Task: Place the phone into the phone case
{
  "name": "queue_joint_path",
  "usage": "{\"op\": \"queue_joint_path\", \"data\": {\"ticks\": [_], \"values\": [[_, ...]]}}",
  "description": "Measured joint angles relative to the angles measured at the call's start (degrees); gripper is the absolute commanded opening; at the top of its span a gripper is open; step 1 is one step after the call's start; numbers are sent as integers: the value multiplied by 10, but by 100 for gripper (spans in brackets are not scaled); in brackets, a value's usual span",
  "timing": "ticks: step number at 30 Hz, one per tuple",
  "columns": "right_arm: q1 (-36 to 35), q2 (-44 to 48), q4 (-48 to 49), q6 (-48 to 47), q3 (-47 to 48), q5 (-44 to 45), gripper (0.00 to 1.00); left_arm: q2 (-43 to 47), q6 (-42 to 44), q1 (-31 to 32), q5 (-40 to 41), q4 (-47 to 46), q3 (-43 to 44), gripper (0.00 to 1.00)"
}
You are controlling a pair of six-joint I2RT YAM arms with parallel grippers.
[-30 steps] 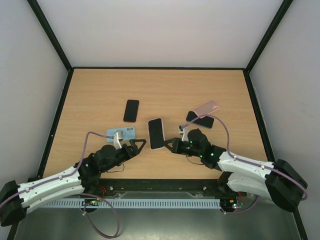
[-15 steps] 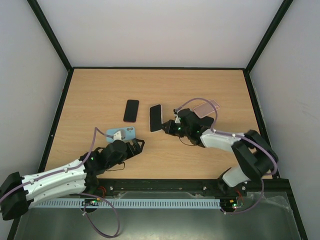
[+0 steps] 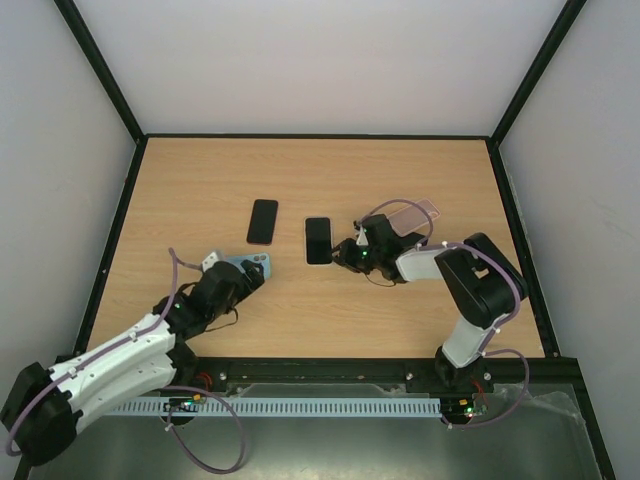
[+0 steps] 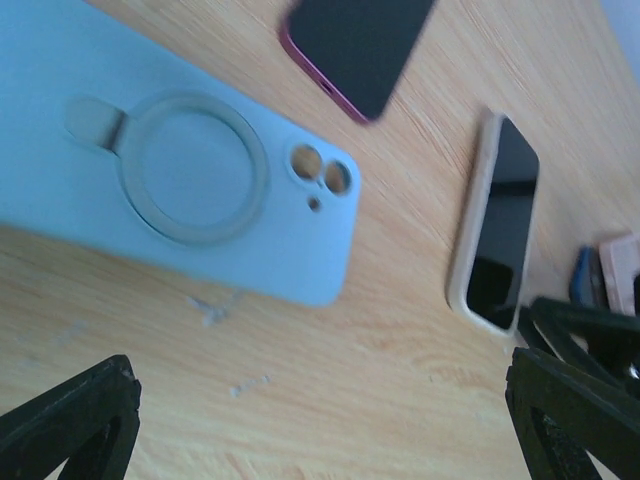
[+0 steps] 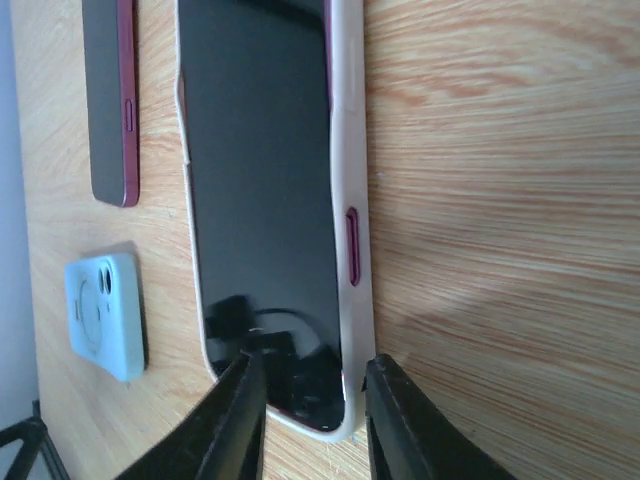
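Note:
A phone in a white case [image 3: 318, 240] with a magenta side button lies near the table's middle. My right gripper [image 3: 341, 256] is opening at its near end. In the right wrist view, one finger is over the screen and the other against the case's outer side [image 5: 318, 400]. A light blue case [image 3: 249, 263] lies camera side up, left of it. My left gripper [image 3: 250, 281] is open and empty just in front of it, with bare table between its fingers [image 4: 320, 440]. The blue case [image 4: 190, 190] and cased phone [image 4: 497, 235] show in the left wrist view.
A dark red phone [image 3: 263, 221] lies screen up behind the blue case, also in the left wrist view [image 4: 360, 50] and right wrist view [image 5: 110, 100]. A pink case [image 3: 413, 213] lies at the right, behind my right arm. Black rails edge the table.
My right gripper moved the cased phone up the table, from the near middle to beside the dark red phone. My left arm drew back to the left, by the blue case.

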State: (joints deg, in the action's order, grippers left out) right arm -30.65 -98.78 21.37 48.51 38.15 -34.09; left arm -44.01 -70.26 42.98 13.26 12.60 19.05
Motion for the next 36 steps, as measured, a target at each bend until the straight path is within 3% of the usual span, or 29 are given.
{"op": "queue_joint_path", "data": {"ticks": [4, 15, 25, 36], "values": [[1, 10, -19, -6, 0, 18, 54, -17, 17, -66, -12, 7, 10, 99], [2, 77, -23, 20, -48, 32, 93, -116, 86, -220, -41, 7, 76, 99], [2, 148, -29, 30, -105, 28, 96, -206, 132, -307, -96, -59, 79, 99], [2, 197, -77, 7, -105, 30, 96, -238, 146, -314, -145, -126, 51, 99]]}}
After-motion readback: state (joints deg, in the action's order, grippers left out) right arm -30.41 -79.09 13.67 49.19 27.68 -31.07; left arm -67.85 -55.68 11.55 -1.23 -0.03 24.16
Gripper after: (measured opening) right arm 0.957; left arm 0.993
